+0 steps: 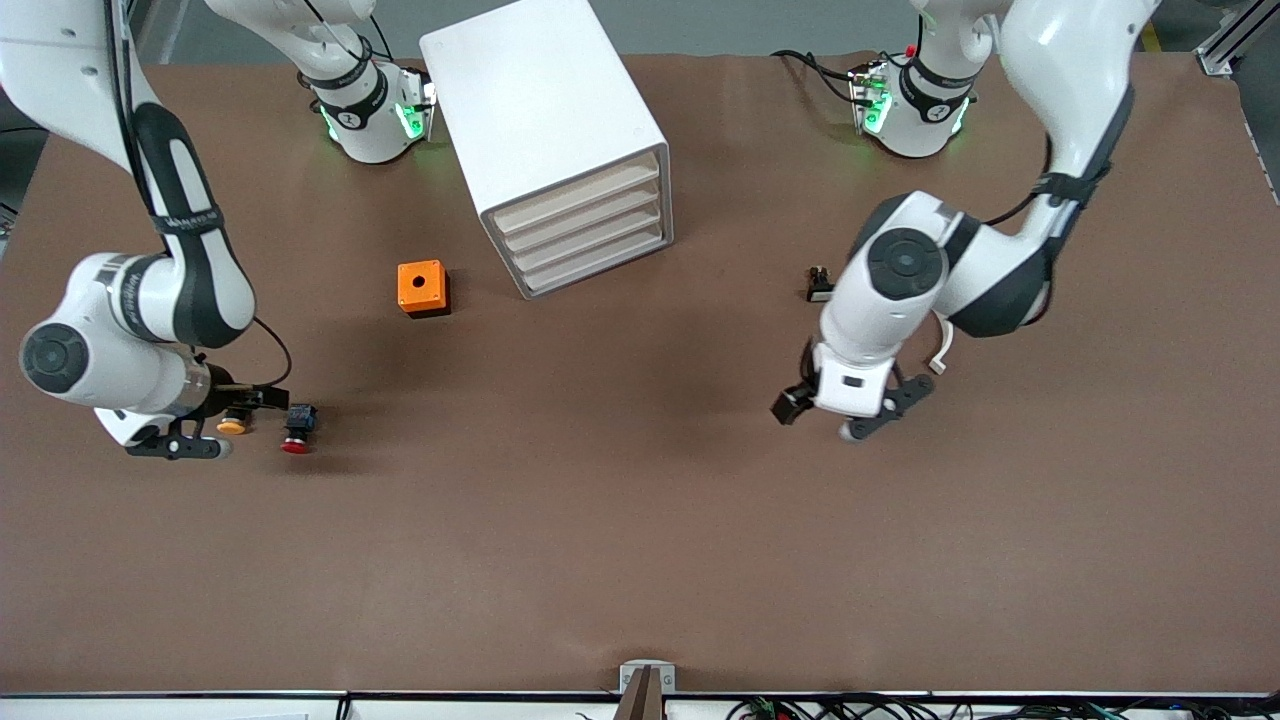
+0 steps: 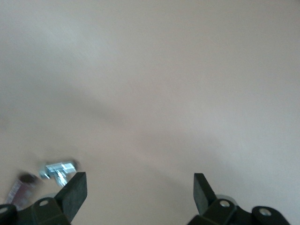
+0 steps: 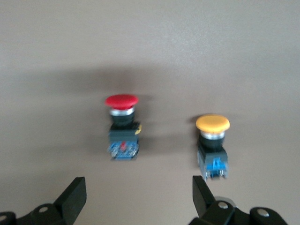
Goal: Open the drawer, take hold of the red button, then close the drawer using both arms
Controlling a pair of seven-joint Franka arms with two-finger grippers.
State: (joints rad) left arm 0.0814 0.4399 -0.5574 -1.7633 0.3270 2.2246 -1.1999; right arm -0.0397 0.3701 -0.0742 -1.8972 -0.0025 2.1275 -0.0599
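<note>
Right gripper (image 1: 215, 425): jaws apart, empty, low over the table (image 1: 640, 560) at the right arm's end. Faces two push buttons lying on their sides, touches neither.

Left gripper (image 1: 850, 420): jaws apart, empty, over bare table toward the left arm's end. Moving.

Button (image 1: 297, 428), red cap, black-and-blue body: on the table, outside the cabinet, just beside the right gripper and nearer the table's middle. In the right wrist view (image 3: 122, 127), sits ahead of the open fingers (image 3: 75, 194), off to one side of their centre line.

Yellow-capped button (image 1: 233, 421): beside the red one, closest to the right gripper. Not the target.

Cabinet (image 1: 545, 110): white, four trays. Drawer (image 1: 578, 196) fronts all flush, none pulled out.

Orange cube (image 1: 422, 288): nearer the front camera than the cabinet, well apart from both buttons.

Small dark part (image 1: 820, 285): beside the left arm's elbow, too small to identify.

Step in hand, as judged: fetching and closing look done, with the red button out and every drawer shut; possibly a release just made, possibly a grasp pending.

Next move, if a grasp: calls for shifting the right gripper to centre on the red body, clear of the yellow cap, then lowering and closing. If finished: calls for a straight lift away without nudging either button.
</note>
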